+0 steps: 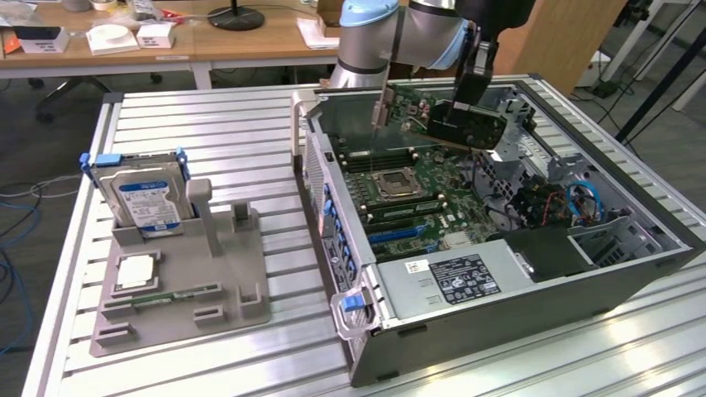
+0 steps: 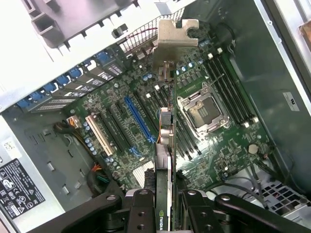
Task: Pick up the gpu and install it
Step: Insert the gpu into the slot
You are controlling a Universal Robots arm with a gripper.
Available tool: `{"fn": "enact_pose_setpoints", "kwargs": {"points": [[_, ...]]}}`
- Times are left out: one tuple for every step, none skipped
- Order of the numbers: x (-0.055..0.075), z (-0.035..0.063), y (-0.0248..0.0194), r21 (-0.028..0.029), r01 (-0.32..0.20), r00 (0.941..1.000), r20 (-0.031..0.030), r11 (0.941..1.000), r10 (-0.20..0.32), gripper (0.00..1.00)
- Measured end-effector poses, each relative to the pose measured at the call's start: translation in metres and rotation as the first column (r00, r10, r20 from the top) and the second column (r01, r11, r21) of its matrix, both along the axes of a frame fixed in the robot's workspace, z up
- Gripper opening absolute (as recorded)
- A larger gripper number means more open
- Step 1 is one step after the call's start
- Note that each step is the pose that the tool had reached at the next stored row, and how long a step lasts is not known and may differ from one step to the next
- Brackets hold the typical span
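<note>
A black metal gripper (image 2: 167,204) is clamped on the gpu (image 1: 468,122), a thin, flat green card with a black shroud and a silver bracket. The card hangs above the green motherboard (image 1: 441,223) inside the open grey metal computer case (image 1: 617,277).

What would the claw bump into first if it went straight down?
The claw holds the gpu, so the card's lower edge would likely meet the motherboard first, somewhere between the blue slot and the CPU socket. How far above it hangs is hard to tell.
</note>
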State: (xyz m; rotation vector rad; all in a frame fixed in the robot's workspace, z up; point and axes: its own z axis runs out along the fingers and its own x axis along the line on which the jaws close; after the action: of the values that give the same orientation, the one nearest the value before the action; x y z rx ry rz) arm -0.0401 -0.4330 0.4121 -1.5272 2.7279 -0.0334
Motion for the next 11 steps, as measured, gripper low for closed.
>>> {"fn": "enact_pose_setpoints", "kwargs": {"points": [[0.0, 0.0, 0.0, 0.0, -0.003, 1.0, 0.0, 1.0, 0.003, 0.26], [0.0, 0.0, 0.0, 0.0, -0.005, 1.0, 0.0, 1.0, 0.005, 0.26], [0.0, 0.0, 0.0, 0.0, -0.008, 1.0, 0.0, 1.0, 0.008, 0.26], [0.0, 0.0, 0.0, 0.0, -0.01, 0.9999, 0.0, 0.9999, 0.01, 0.26], [0.0, 0.0, 0.0, 0.0, -0.012, 0.9999, -0.0001, 0.9999, 0.012, 0.26], [0.0, 0.0, 0.0, 0.0, -0.014, 0.9999, -0.0001, 0.9999, 0.014, 0.26], [0.0, 0.0001, 0.0, -0.0001, -0.016, 0.9999, -0.0001, 0.9999, 0.016, 0.26], [0.0, 0.0, 0.0, 0.0, -0.018, 0.9998, 0.0, 0.9998, 0.018, 0.26], [0.0, 0.0, 0.0, 0.0, -0.019, 0.9998, 0.0, 0.9998, 0.019, 0.26], [0.0, 0.0, 0.0, -0.0001, -0.02, 0.9998, -0.0001, 0.9998, 0.02, 0.26], [0.0, 0.0, 0.0, 0.0, -0.021, 0.9998, 0.0, 0.9998, 0.021, 0.26]]}}
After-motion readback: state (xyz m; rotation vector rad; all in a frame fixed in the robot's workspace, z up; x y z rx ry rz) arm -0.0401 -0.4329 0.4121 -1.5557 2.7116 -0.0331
